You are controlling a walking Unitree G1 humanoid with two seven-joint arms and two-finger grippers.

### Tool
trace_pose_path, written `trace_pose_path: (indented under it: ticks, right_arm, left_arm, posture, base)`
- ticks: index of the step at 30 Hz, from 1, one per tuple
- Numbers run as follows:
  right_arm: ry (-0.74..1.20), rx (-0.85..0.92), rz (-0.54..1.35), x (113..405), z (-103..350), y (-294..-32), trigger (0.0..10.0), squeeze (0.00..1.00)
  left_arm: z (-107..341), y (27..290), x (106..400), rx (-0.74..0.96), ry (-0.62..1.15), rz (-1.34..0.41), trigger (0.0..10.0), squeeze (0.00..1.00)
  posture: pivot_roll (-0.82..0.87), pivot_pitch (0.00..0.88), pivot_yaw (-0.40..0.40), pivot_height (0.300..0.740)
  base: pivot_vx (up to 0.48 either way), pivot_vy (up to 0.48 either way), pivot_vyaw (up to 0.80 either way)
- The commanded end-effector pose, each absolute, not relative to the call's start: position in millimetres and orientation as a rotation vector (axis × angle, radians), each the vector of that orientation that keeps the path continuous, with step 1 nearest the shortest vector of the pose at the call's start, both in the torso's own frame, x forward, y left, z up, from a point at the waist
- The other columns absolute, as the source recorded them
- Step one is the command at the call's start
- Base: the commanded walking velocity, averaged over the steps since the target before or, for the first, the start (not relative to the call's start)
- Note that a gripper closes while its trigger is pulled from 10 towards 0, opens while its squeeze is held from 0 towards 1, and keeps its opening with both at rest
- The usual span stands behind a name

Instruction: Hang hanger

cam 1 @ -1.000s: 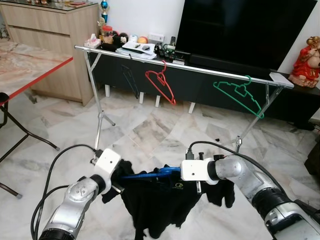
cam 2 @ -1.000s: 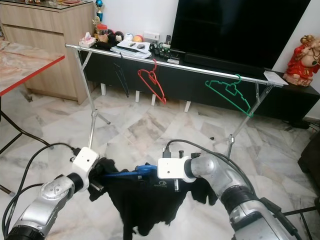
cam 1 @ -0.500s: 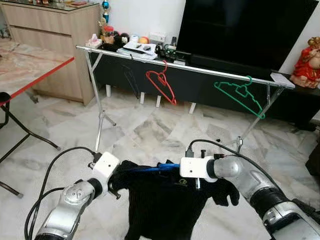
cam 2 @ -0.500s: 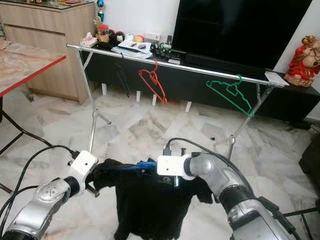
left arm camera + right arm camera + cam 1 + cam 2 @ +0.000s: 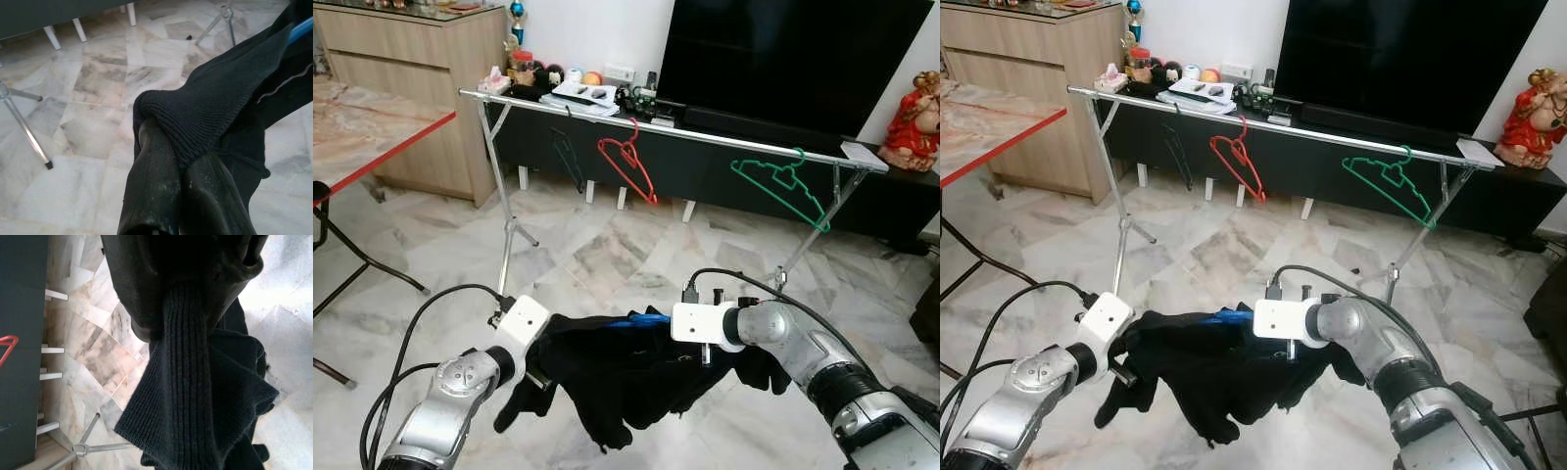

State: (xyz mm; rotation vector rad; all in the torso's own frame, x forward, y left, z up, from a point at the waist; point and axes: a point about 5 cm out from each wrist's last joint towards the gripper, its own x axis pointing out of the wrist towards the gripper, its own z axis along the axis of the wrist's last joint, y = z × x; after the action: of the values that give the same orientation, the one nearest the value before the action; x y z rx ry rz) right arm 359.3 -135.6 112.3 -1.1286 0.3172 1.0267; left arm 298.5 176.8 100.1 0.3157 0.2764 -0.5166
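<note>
A black knit sweater (image 5: pixel 617 377) hangs bunched on a blue hanger (image 5: pixel 648 318) between my two grippers, low over the floor in front of the rack. My left gripper (image 5: pixel 168 132) is shut on a knit edge of the sweater at its left side (image 5: pixel 540 354). My right gripper (image 5: pixel 195 279) is shut on a ribbed part of the sweater at its right side (image 5: pixel 671 338). Most of the blue hanger is hidden by cloth. The silver clothes rail (image 5: pixel 685 130) stands beyond, carrying a black hanger (image 5: pixel 570 157), a red hanger (image 5: pixel 628 162) and a green hanger (image 5: pixel 783 181).
A red-edged table (image 5: pixel 372 147) and black folding legs stand at the left. Behind the rack are a dark TV console (image 5: pixel 724 166), a large TV (image 5: pixel 783 59) and a wooden cabinet (image 5: pixel 421 59). A red figurine (image 5: pixel 913 108) sits far right. The rack's legs (image 5: pixel 509 235) splay onto the marble floor.
The sweater, spread flat half a second ago, has bunched up and swung left, with a sleeve dangling below my left gripper. Both grippers keep their hold at about the same places.
</note>
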Motion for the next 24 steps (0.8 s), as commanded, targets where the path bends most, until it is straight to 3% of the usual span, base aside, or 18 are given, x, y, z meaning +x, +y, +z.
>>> trace_pose_path:
  ticks: [1,12,19,24]
  right_arm:
    - [0.331,-1.139,1.01,360.8,112.3,-136.4,0.0,0.0]
    - [0.319,-1.045,1.086,351.2,94.4,-90.9,0.0,0.0]
    - [0.316,-0.966,0.967,353.1,88.6,-74.1,0.0,0.0]
    - [0.367,-0.786,0.871,350.1,79.4,-58.7,0.0,0.0]
  left_arm:
    - [114.6,171.1,301.5,0.295,0.226,-0.548,0.0,0.0]
    - [141.9,155.3,306.5,0.255,0.131,-0.608,0.0,0.0]
    - [147.4,147.8,303.3,0.249,0.116,-0.655,0.0,0.0]
    - [150.8,141.3,301.2,0.238,0.108,-0.681,0.0,0.0]
  posture:
    - [0.15,0.0,-0.152,0.74]
    - [0.16,0.0,-0.152,0.74]
    - [0.17,0.0,-0.154,0.74]
    - [0.17,0.0,-0.155,0.74]
  base:
    - [0.0,0.0,0.0]
    - [0.0,0.0,0.0]
    - [0.0,0.0,0.0]
    - [0.0,0.0,0.0]
